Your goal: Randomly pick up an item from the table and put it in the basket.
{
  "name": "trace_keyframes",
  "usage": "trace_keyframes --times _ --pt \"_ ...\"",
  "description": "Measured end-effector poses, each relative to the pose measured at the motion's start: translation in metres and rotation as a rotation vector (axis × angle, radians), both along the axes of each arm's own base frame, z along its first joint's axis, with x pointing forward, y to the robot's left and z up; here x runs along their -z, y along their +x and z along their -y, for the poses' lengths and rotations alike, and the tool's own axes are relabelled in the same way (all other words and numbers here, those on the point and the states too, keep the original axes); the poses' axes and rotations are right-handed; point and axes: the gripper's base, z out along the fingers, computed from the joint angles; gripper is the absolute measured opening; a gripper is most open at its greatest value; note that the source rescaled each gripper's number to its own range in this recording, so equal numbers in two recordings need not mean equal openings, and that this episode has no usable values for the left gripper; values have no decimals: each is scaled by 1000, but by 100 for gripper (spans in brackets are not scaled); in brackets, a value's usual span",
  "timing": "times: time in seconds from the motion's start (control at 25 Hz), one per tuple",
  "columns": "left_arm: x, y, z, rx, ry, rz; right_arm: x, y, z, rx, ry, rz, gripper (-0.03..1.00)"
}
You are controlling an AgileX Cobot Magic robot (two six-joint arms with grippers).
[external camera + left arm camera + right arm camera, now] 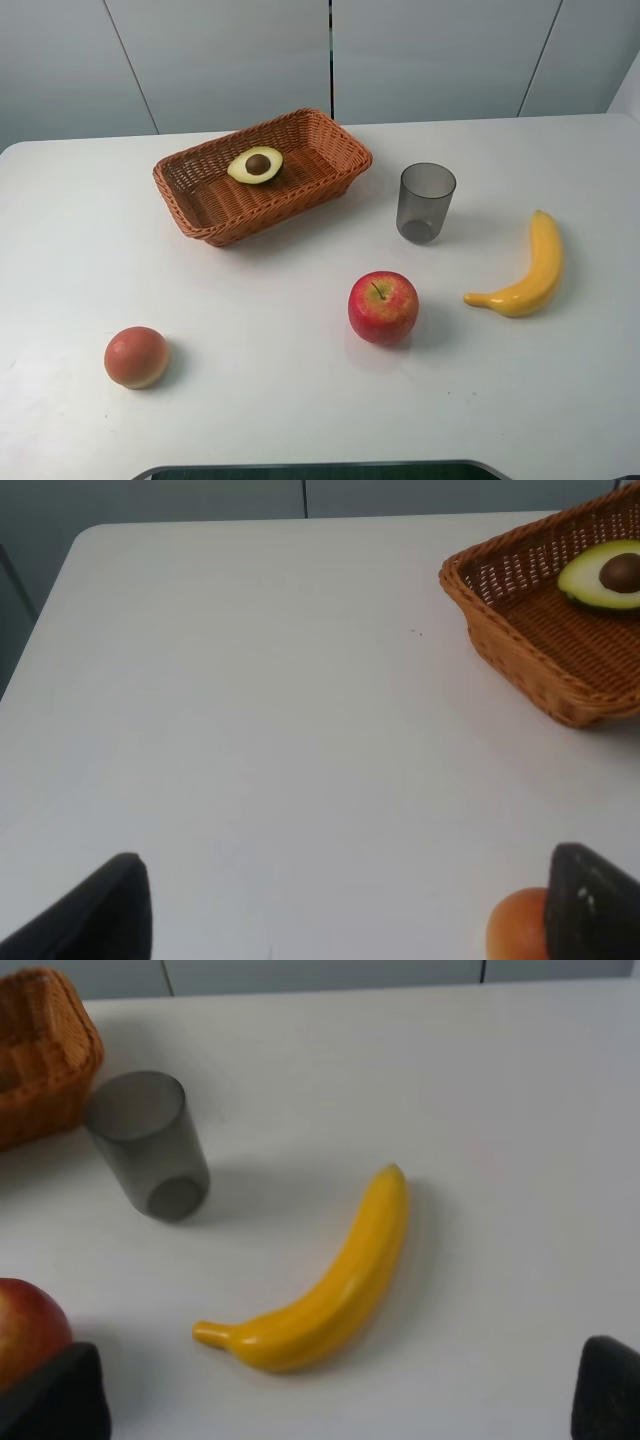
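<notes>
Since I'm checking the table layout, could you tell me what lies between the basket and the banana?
In the exterior high view, the grey translucent cup stands upright on the table between the basket and the banana, touching neither.

Lab bench, white table [300, 400], plain panels [220, 60]

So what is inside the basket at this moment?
Only the halved avocado lies inside the basket, cut face up with its brown pit showing. The weave directly under it is covered; the visible basket floor holds nothing else.
</notes>
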Motion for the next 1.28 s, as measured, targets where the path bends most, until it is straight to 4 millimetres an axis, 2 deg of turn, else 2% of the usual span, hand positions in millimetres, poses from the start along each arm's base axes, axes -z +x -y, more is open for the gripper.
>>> trace_keyframes --times 0.12,0.84,1.28 --pt "0 0 0 0 0 0 0 -5 0 -6 -4 37 100" --pt "0 0 0 0 0 0 0 -6 0 -13 -8 41 100" --pt "0 0 0 0 0 0 0 -6 -2 122 -34 41 100"
